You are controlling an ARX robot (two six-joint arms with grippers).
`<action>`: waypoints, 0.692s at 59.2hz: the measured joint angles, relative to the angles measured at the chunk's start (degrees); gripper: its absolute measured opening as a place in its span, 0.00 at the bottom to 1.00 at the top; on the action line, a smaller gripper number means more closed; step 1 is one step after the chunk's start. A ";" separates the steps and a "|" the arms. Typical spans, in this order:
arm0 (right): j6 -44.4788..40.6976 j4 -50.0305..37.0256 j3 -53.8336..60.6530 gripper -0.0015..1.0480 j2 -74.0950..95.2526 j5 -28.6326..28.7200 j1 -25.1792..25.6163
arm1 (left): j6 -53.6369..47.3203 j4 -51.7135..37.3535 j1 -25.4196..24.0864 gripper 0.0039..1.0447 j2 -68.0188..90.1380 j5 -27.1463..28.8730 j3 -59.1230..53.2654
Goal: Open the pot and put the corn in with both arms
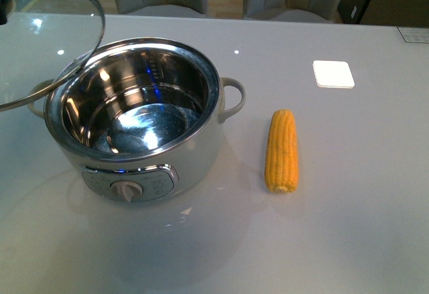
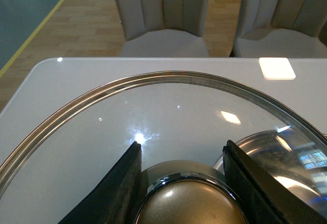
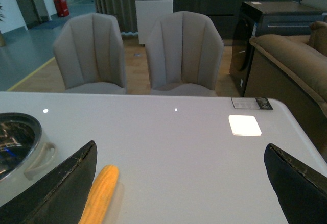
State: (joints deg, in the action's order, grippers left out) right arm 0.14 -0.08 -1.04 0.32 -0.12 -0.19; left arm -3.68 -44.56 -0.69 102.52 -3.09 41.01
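Opening done: lid (image 1: 60, 13) off pot (image 1: 201, 153) at 10 o'clock, left jaws clamped on knob (image 2: 186, 201); corn (image 1: 281, 150) unloaded at pot's 3 o'clock, right jaws apart.

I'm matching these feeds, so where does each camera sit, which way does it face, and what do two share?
Front view: on the robot's body, looking down at pot, corn, raised glass lid; left gripper shows at the top-left corner.
Left wrist view: above the lid, facing the chairs; left gripper clamps its knob.
Right wrist view: low over the table, facing chairs; right gripper open, empty.
Front and right wrist views share pot and corn.
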 joint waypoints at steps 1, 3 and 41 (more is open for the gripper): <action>0.00 0.00 0.00 0.92 0.00 0.00 0.00 | -0.09 0.00 -0.37 0.40 -0.07 -0.17 -0.07; 0.00 0.00 0.00 0.92 0.00 0.00 0.00 | -0.42 -0.07 -1.42 0.40 -0.15 -0.57 -0.28; 0.00 0.00 0.00 0.92 0.00 0.00 0.00 | -5.55 -9.38 -21.14 0.40 9.01 -9.75 -1.66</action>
State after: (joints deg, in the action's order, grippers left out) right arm 0.14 -0.08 -1.04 0.32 -0.12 -0.19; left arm -9.23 -53.93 -21.82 111.53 -12.84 39.35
